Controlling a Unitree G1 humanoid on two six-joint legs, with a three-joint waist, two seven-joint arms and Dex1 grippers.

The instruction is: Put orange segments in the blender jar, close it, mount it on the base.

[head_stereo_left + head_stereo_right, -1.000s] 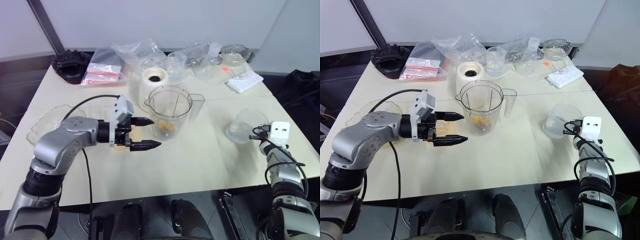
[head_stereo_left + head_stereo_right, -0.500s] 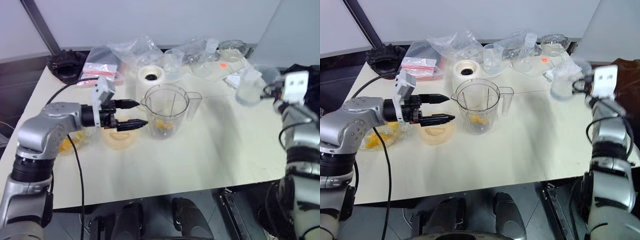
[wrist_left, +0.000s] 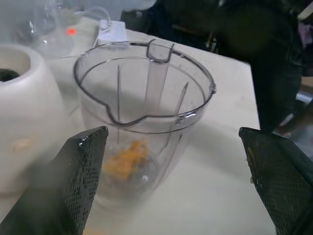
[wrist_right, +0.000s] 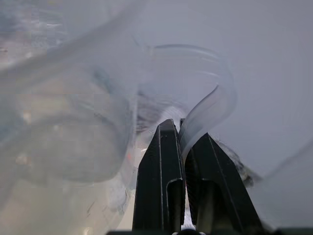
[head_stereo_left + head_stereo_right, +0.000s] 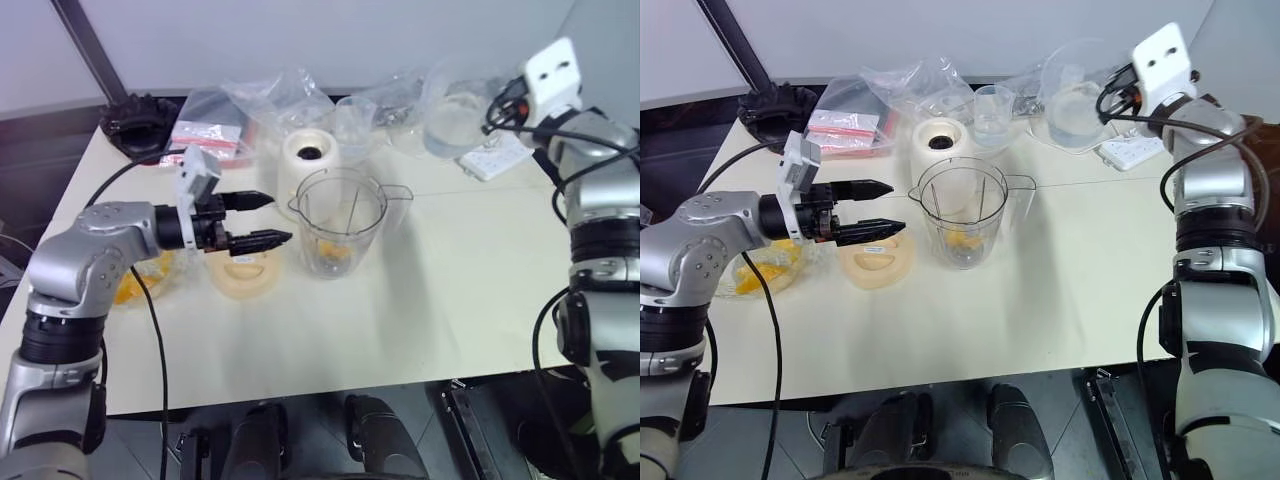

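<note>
Claws as I see them: left claw gaping, empty, just beside the jar; right claw pinching a clear container aloft.

one blender jar, one base, one pale-orange lid, two tools

The blender jar is clear, glossy plastic, and the orange segments at its bottom look wet and shiny. The base behind it is smooth cream plastic with a soft sheen, on a matt pale table. Crinkled clear plastic bags lie near the far edge.
</note>
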